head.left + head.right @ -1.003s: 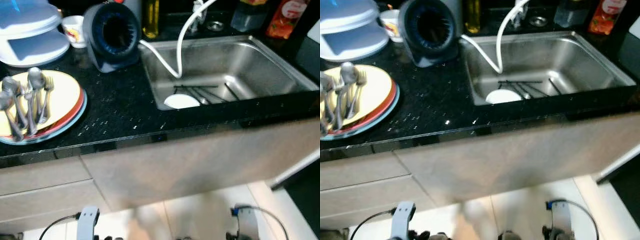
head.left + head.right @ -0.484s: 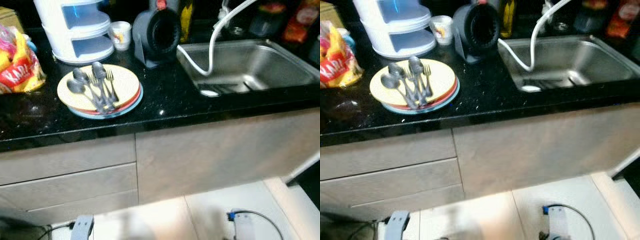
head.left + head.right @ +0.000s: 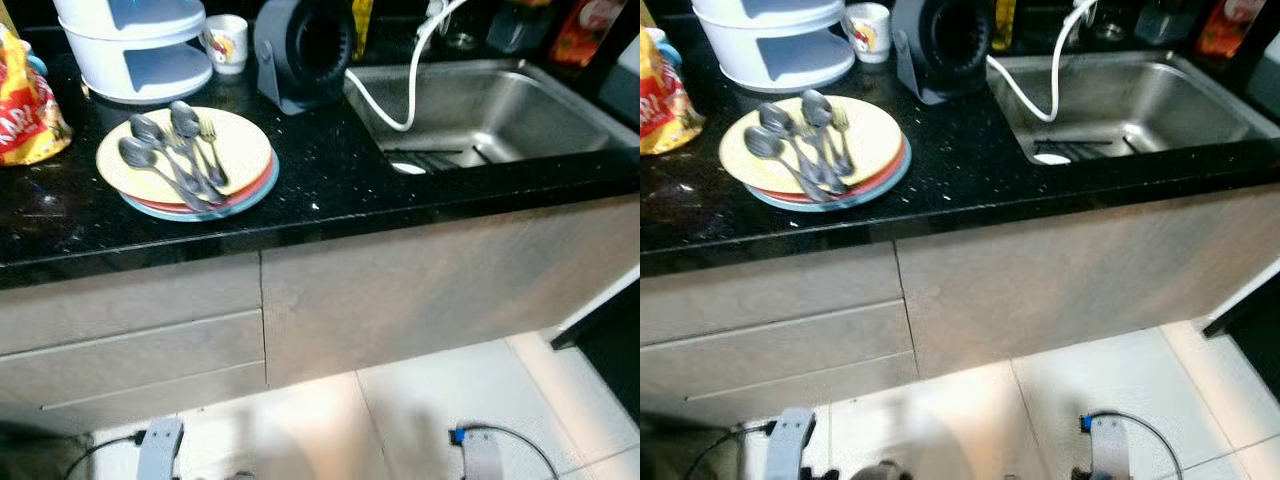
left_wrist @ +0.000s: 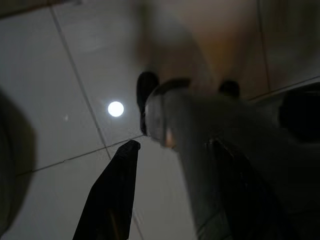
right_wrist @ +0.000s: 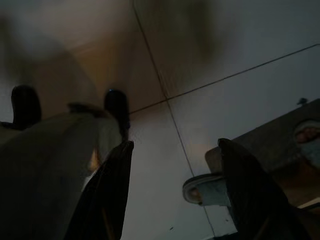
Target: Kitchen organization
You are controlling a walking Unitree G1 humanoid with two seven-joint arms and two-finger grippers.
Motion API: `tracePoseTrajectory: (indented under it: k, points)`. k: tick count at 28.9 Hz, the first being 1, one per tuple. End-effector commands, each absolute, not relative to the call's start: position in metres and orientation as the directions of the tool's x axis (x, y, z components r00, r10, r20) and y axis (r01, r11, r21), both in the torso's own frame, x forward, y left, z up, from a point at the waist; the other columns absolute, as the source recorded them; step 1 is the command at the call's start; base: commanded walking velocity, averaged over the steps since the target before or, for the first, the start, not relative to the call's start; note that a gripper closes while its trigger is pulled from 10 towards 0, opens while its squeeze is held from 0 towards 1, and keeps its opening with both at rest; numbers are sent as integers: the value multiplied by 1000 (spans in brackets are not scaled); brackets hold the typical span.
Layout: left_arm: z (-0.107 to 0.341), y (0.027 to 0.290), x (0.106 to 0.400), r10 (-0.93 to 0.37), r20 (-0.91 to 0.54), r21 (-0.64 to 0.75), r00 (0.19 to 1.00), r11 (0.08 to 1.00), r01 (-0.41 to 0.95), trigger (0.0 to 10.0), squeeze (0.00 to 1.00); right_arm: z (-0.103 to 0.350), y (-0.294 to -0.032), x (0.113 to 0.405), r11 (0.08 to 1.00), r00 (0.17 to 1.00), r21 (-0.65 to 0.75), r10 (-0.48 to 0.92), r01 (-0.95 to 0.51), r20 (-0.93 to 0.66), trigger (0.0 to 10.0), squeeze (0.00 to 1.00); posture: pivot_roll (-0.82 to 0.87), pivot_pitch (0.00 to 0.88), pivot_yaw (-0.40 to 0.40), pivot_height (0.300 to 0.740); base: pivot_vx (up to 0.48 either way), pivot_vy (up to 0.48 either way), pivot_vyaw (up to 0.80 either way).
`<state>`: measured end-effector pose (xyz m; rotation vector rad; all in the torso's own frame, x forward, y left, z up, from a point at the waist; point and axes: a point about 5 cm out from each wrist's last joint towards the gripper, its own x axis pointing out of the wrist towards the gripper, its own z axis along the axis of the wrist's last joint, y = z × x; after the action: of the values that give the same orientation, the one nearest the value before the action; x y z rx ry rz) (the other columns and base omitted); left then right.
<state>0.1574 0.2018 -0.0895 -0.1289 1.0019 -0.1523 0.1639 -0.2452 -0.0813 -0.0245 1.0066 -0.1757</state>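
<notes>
My left gripper (image 4: 175, 150) hangs low beside my leg with its two black fingers (image 4: 112, 195) spread wide, nothing between them, over pale floor tiles (image 4: 65, 75) that carry one round light reflection. My right gripper (image 5: 175, 150) hangs the same way, fingers (image 5: 105, 195) parted and empty above the tiles; near it, a person's foot in a sandal (image 5: 207, 190) rests on the floor.

From the head views, the black countertop (image 3: 330, 190) crosses the upper half of the frame over grey drawer fronts (image 3: 130, 340). In the upper left sits a stack of plates (image 3: 190, 160), a yellow one on top of a red and a blue one. On it lies a bundle of spoons and a fork (image 3: 175, 150), long axes running from upper left to lower right, bowls and tines toward the back of the counter, handles toward the front edge. Behind the plates stand a white tiered container (image 3: 135, 45) and a small cup (image 3: 227, 40); a snack bag (image 3: 25, 100) lies at the far left. A dark round appliance (image 3: 300, 50) stands just left of the steel sink (image 3: 520, 100), with a white hose (image 3: 400, 95) looping into it
</notes>
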Motion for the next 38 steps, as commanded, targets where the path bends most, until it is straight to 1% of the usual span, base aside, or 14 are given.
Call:
tracePoseTrajectory:
  k: [1, 5, 7, 9, 21, 31, 33, 36, 38]
  points:
    - [-91, 203, 154, -179, -833, -168, 523, 983, 69, 10000, 0, -84, -242, 158, 987, 513, -93, -146, 128, -846, 10000, 0, 85, 134, -13, 740, 0, 0, 0]
    - [-90, 201, 156, -182, -828, -171, 530, 983, 70, 10000, 0, -81, -239, 167, 994, 551, -70, -106, 86, -828, 10000, 0, 80, 133, -11, 740, 0, 0, 544]
    - [-90, 201, 156, -181, -828, -170, 531, 983, 70, 10000, 0, -80, -239, 168, 995, 556, -67, -98, 77, -825, 10000, 0, 80, 133, -11, 740, 0, 0, 775]
    - [-88, 200, 161, -184, -814, -172, 551, 982, 74, 10000, 0, -77, -236, 175, 997, 577, -52, -77, 59, -813, 10000, 0, 81, 133, -12, 740, 0, 0, 775]
    - [-84, 200, 169, -192, -787, -174, 586, 981, 88, 10000, 0, -74, -234, 183, 998, 592, -50, -64, 40, -804, 10000, 0, 91, 128, -19, 740, 0, 0, 773]
    - [-84, 198, 170, -197, -785, -176, 588, 980, 94, 10000, 0, -72, -233, 188, 998, 604, -50, -62, 36, -795, 10000, 0, 91, 128, -20, 740, 0, 0, 769]
    - [-84, 198, 170, -199, -784, -177, 588, 980, 94, 10000, 0, -71, -234, 189, 997, 611, -51, -74, 56, -788, 10000, 0, 89, 129, -19, 740, 0, 0, 763]
    - [-83, 197, 171, -203, -783, -180, 589, 979, 98, 10000, 0, -70, -235, 191, 996, 610, -42, -78, 72, -789, 10000, 0, 90, 130, -17, 740, 0, 0, 0]
    - [-83, 196, 171, -210, -779, -183, 591, 977, 105, 10000, 0, -68, -230, 196, 998, 632, 16, -23, 55, -775, 10000, 0, 88, 129, -15, 740, 0, 0, 0]
